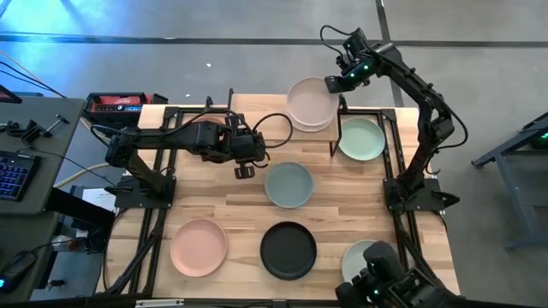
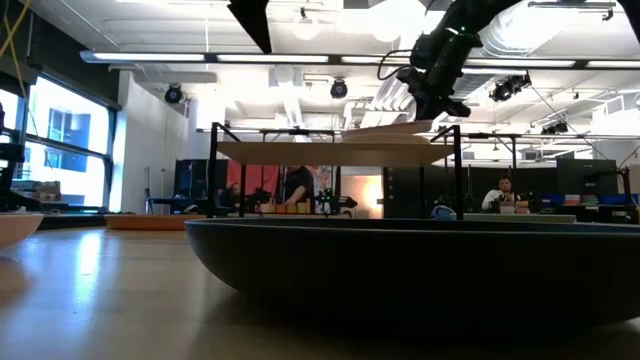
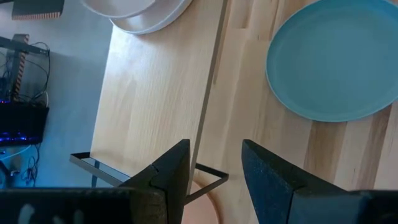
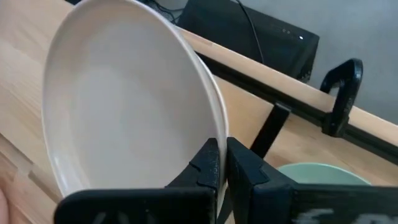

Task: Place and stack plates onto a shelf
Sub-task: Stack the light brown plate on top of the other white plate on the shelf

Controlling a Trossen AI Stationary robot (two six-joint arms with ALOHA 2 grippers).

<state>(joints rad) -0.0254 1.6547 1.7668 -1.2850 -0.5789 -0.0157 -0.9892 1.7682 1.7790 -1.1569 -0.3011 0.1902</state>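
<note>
My right gripper point(image 1: 330, 84) is at the far right corner of the shelf point(image 1: 265, 128), shut on a white plate point(image 1: 310, 98). That plate sits over a second pale plate point(image 1: 312, 122) on the shelf top. My left gripper point(image 1: 243, 171) hovers open over the table at the shelf's near edge point(image 3: 208, 99), left of the grey-blue plate point(image 1: 288, 185). On the table lie a pale green plate point(image 1: 360, 139) right of the shelf, a peach plate point(image 1: 199, 246), a black plate point(image 1: 288, 250) and another pale green plate point(image 1: 360, 255), part hidden. My right gripper pinches the white plate's rim point(image 4: 214, 127) between its two fingers point(image 4: 208, 158), one finger on the inner face and one on the outer. It comes from the table's far right. In the low view the plate point(image 2: 395, 127) sits just above the shelf top, its held side slightly higher.
The shelf's left part point(image 3: 149, 93) is bare wood. Thin black shelf legs point(image 4: 267, 130) stand at the corners. A black frame runs around the table point(image 1: 402, 214). A red box point(image 1: 116, 104) and a keyboard point(image 1: 13, 171) lie beyond the left edge. People sit far behind point(image 2: 500, 195).
</note>
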